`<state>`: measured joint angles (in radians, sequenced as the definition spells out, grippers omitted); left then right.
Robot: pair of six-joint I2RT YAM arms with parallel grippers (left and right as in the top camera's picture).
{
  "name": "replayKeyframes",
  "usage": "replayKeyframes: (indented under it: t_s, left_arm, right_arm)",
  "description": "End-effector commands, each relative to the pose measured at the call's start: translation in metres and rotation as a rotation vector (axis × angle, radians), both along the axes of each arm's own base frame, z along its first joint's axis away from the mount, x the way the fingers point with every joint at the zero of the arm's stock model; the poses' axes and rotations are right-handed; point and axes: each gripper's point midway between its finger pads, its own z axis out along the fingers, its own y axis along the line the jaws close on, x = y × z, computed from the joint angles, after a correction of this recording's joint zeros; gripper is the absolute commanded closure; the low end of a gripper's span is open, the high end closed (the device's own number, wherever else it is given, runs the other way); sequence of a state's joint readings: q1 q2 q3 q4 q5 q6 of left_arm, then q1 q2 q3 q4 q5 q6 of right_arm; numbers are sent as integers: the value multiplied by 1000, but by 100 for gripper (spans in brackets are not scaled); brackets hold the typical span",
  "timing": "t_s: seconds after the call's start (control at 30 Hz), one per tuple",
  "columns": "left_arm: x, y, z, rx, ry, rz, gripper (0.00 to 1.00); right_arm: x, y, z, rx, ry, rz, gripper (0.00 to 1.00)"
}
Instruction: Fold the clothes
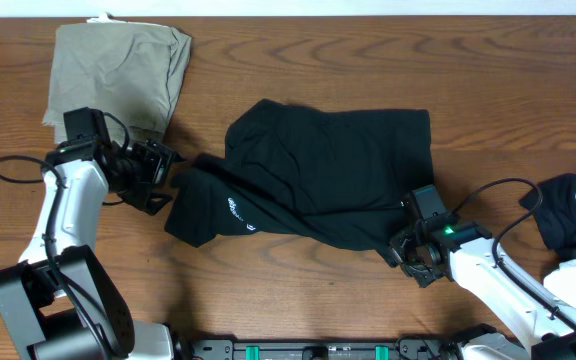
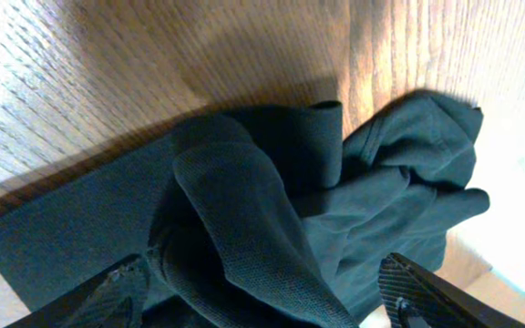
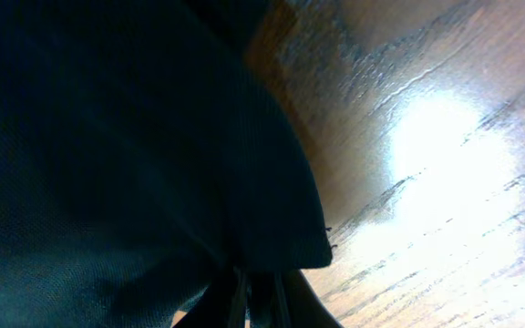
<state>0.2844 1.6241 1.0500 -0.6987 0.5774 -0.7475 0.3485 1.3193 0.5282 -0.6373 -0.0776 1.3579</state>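
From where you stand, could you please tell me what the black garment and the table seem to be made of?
The black garment looks like soft, matte knit fabric, perhaps cotton: fine weave, limp folds. The table looks like glossy wood or veneer: clear grain, bright glare.

White-shelled arms with black joints; the left pincer and right pincer are black. Thin black cables loop alongside; a green light marks the right wrist.

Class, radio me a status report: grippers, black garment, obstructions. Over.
Left gripper open at left end of black garment. Right gripper shut on its right corner. Garment rumpled, fold unfinished. Olive garment apart, not blocking.
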Motion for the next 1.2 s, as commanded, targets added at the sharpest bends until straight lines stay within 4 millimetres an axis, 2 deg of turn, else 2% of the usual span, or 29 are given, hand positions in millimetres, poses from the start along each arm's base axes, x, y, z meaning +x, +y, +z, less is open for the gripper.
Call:
replayKeyframes:
  t_s: [0.0, 0.57, 0.6, 0.7, 0.8, 0.9, 1.07, 1.17]
  left_arm:
    - [2, -1, 0, -16, -4, -7, 18]
    - [11, -9, -33, -107, 53, -2, 19]
    - [11, -9, -34, -107, 55, -1, 21]
    - [11, -9, -36, -109, 58, -1, 38]
    - [11, -9, -37, -109, 59, -2, 62]
    - [11, -9, -37, -108, 57, -6, 73]
    - [11, -9, -37, -93, 38, -40, 81]
    - [11, -9, -37, -92, 37, -43, 94]
  right_arm:
    - [-3, 1, -3, 1, 8, 18, 91]
    - [-2, 2, -3, 5, 5, 28, 91]
    - [-2, 2, -3, 5, 4, 27, 91]
    - [-1, 2, -3, 6, 2, 27, 93]
    - [-2, 2, -3, 5, 4, 27, 95]
    - [-2, 2, -3, 5, 4, 27, 98]
    - [-2, 2, -3, 4, 3, 27, 99]
    - [-2, 1, -3, 1, 3, 27, 99]
